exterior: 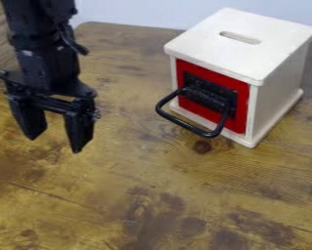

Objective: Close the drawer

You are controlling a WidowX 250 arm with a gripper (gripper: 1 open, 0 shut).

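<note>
The cream wooden cube [269, 44] stands at the back right of the table, with a slot in its top. The drawer [213, 93] has a red front panel, a black frame and a big black wire loop handle [185, 117] sticking out toward the front left. My gripper [54, 124] hangs from the black arm at the left, fingers pointing down, open and empty. It is well to the left of the handle and apart from it.
The worn brown wooden table [158, 195] spreads under everything. A dark knot [201, 147] marks the wood just in front of the cube. The pale wall runs along the table's back edge.
</note>
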